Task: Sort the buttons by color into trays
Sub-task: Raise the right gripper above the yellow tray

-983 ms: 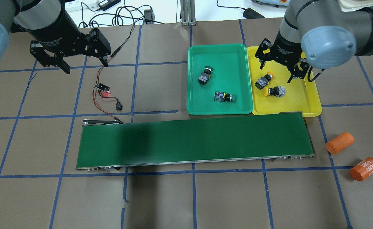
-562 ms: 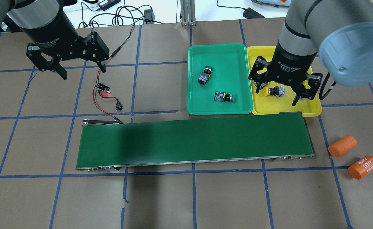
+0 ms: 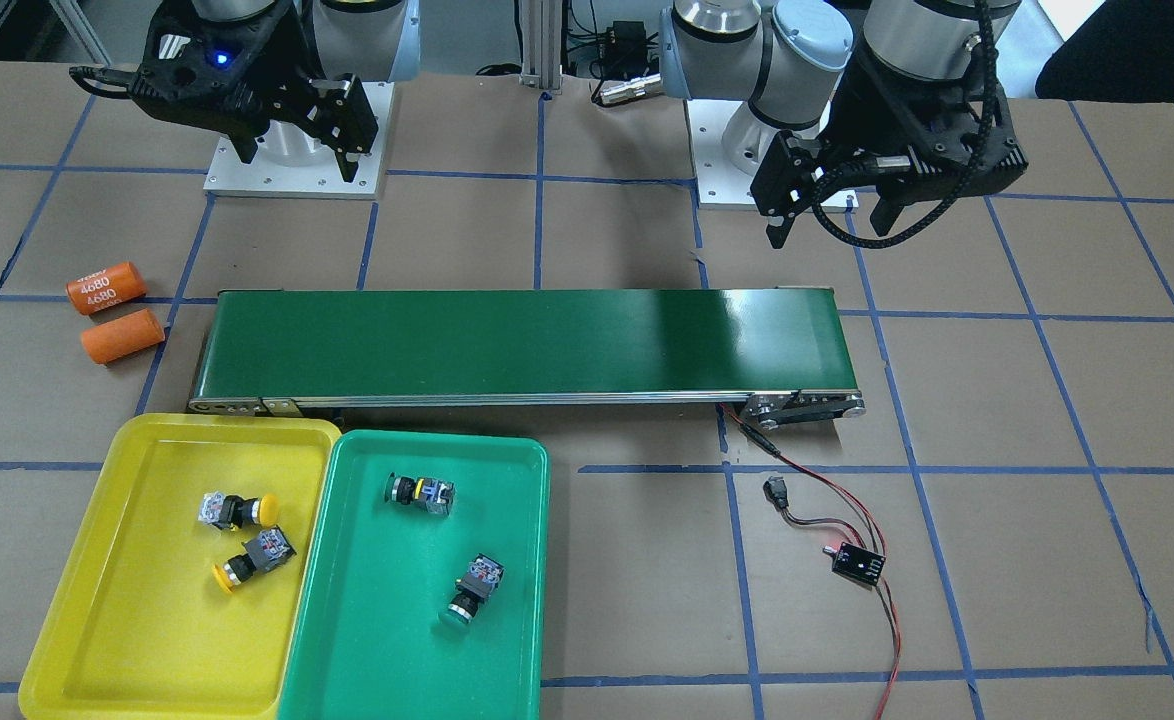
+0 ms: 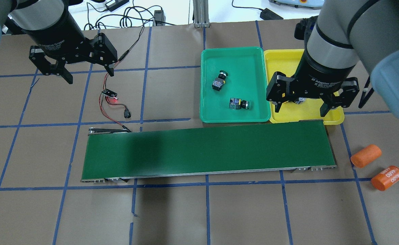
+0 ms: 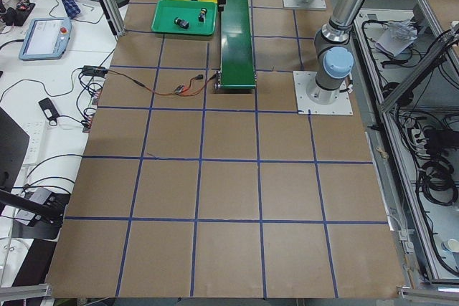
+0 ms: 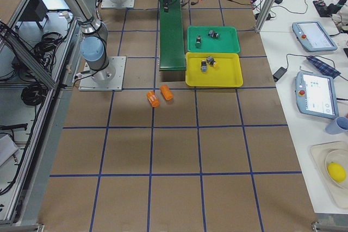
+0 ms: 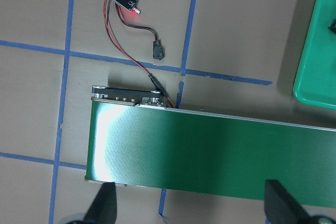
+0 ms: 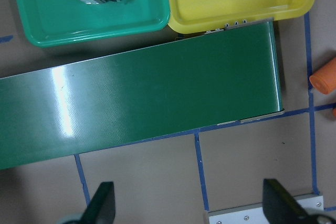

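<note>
Black fingers spread and bare, your right gripper hangs high on the robot's side of the conveyor belt. The left gripper, equally wide and holding nothing, sits farther off. Across the belt, two yellow buttons lie toppled in the yellow tray and two green buttons in the green tray; from overhead, the right wrist hides the yellow pair.

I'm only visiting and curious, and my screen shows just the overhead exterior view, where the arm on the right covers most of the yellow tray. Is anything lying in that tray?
Observer: Yes. The front-facing view shows a yellow-capped push-button and a second one lying on their sides, close together, in the yellow tray.
Visitor: Something small peeks out between that arm's jaws. Are they holding it?
Observer: No. The wrist camera on the right arm shows its jaws wide open with nothing between them, looking down on the conveyor belt and the table.
</note>
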{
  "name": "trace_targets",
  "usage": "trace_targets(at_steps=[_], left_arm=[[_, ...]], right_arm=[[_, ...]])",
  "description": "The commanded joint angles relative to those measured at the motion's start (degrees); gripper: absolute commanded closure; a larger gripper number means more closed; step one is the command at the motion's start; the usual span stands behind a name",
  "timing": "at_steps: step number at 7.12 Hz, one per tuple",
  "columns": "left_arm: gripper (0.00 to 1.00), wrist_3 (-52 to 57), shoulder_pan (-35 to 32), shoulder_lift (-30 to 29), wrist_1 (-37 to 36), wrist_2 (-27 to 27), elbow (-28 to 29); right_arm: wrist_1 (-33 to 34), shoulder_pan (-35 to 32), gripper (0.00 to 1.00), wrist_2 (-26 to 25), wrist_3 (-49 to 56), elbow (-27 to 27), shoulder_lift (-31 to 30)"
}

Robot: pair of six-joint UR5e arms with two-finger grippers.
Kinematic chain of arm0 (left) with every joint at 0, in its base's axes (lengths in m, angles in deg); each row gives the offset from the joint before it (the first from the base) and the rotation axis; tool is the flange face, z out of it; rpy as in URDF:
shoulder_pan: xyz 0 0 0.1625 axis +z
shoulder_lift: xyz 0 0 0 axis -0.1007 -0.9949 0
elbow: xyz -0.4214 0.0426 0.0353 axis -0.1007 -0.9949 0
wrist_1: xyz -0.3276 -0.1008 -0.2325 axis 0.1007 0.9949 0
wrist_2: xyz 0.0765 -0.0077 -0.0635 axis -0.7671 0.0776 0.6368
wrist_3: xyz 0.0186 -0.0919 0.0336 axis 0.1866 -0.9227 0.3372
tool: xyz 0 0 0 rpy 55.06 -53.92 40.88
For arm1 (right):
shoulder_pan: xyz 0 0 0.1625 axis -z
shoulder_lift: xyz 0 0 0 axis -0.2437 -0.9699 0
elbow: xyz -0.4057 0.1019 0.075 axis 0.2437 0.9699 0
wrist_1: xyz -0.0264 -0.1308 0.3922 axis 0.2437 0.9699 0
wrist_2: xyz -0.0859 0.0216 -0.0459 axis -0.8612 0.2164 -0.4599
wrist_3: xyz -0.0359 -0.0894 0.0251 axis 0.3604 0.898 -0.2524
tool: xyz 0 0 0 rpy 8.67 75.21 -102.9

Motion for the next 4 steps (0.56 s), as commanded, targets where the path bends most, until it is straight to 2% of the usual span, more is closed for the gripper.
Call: trace_targets(at_steps=[1,4], left_arm=[[0.00,-0.4,0.0,0.0,-0.8,0.0,-0.2],[0.00,-0.5,0.0,0.0,-2.2,0.0,-0.2]], right_arm=[[0.4,1.0,0.00,0.1,3.1,-0.1,0.2],[0.0,4.5,0.00,1.0,3.1,-0.1,-0.3]])
